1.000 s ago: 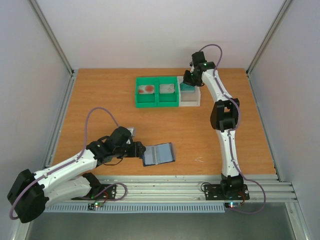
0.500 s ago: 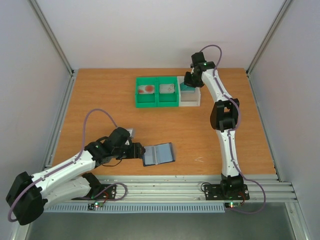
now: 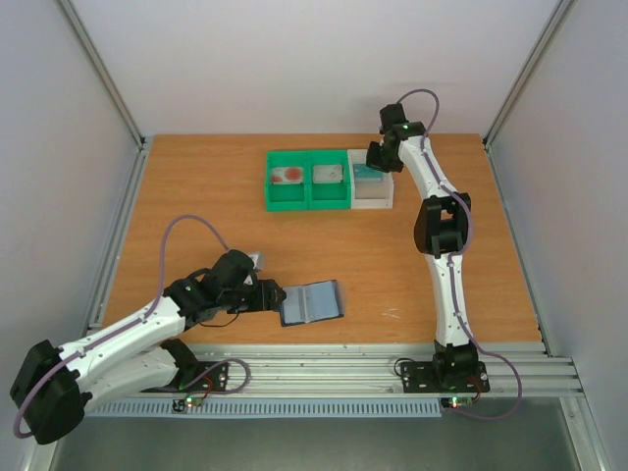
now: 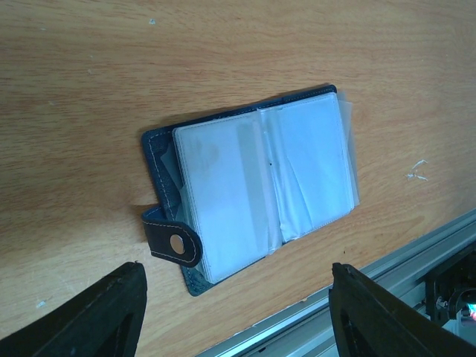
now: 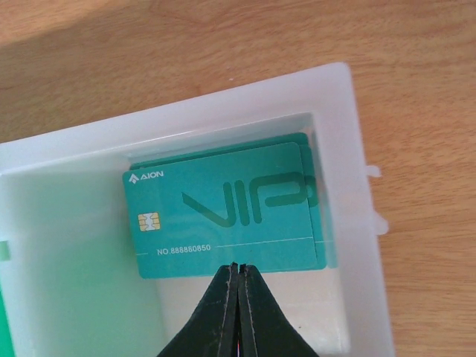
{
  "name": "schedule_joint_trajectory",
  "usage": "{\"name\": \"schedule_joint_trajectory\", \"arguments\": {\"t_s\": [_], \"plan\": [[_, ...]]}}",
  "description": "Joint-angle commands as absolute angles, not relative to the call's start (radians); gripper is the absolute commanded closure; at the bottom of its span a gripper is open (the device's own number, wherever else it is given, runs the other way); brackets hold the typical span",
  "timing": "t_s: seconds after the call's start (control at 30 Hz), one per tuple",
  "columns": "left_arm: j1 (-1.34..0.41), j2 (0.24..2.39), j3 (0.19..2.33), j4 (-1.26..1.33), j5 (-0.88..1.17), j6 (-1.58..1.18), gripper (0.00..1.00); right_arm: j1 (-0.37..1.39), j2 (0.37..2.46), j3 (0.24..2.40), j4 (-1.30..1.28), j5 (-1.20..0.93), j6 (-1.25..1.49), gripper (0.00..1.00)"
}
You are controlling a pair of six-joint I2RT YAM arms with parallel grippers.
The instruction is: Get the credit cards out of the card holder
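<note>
The card holder (image 3: 312, 301) lies open on the table near the front edge; in the left wrist view (image 4: 253, 182) its clear sleeves look empty and its snap tab points left. My left gripper (image 3: 270, 294) is open, its fingers (image 4: 111, 312) spread wide just short of the holder's near edge (image 4: 236, 281). A teal card (image 5: 223, 212) lies flat on another teal card in the white bin (image 5: 357, 149). My right gripper (image 5: 239, 266) is shut and holds nothing, its tips above the card's near edge; it hovers over that bin (image 3: 376, 162). A pale card with a red blotch (image 3: 288, 176) lies in the left green compartment.
The green two-compartment bin (image 3: 309, 203) stands at the back middle, with the white bin (image 3: 373, 203) against its right side. A grey card (image 3: 328, 174) lies in the green bin's right compartment. An aluminium rail (image 4: 416, 253) runs along the table's front edge.
My right gripper has shifted slightly to the right over the white bin. The left arm has barely moved, and the card holder lies where it was.
</note>
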State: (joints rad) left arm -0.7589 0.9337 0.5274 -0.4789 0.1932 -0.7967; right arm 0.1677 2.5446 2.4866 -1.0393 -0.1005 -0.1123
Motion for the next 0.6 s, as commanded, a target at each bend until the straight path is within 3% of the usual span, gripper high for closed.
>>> {"name": "schedule_joint_trajectory", "arguments": {"t_s": [0.0,0.33,0.57], "plan": [[-0.758,0.930,0.544,-0.463,0.186,-0.809,0.32,0.161,2.556,2.526,-1.035,-0.057,-0.119,0.98],[-0.759,0.916,0.551,-0.503,0.154,-0.814,0.33,0.175,2.471,2.491,-1.067,-0.136,-0.101,0.95],[-0.759,0.892,0.535,-0.499,0.131,-0.835,0.36,0.221,2.236,2.191,-0.986,-0.145,-0.070,0.87]]}}
